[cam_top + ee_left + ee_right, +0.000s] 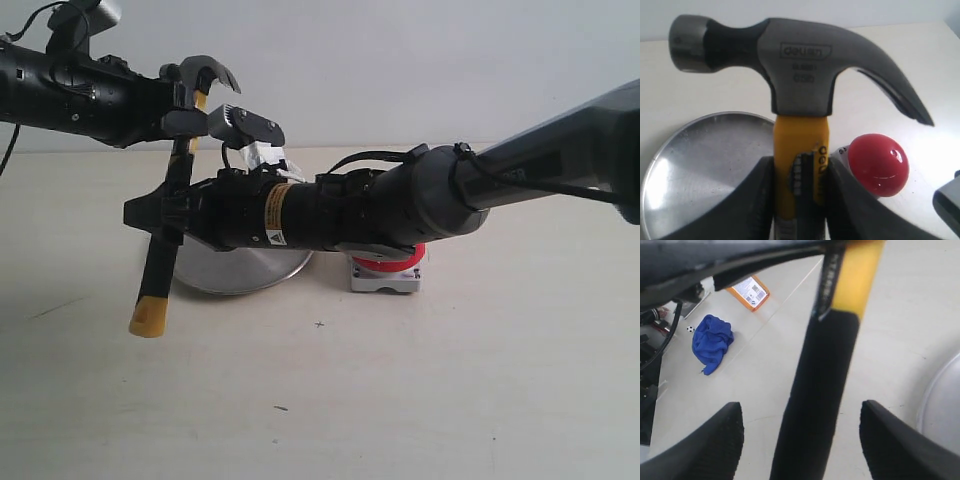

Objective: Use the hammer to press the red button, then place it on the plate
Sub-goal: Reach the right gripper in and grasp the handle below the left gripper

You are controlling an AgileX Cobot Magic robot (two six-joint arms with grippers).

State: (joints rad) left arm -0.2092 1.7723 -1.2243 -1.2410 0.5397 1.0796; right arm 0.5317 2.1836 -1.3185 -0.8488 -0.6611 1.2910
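The hammer (170, 215) hangs in the air almost upright, with its dark head (800, 70) on top and the yellow butt (147, 318) low, just left of the plate (240, 270). My left gripper (183, 122) is shut on the yellow neck just under the head (800, 172). My right gripper (801, 415) reaches across from the right and is open, one finger (705, 445) on each side of the black handle (817, 400) with gaps both sides. Behind the right arm the red button (392, 264) is mostly hidden; it shows fully in the left wrist view (878, 164).
The silver plate (700, 170) lies on the pale table below the hammer, the button's grey base (385, 279) to its right. A blue cloth (712, 342) and an orange box (747, 291) lie farther off.
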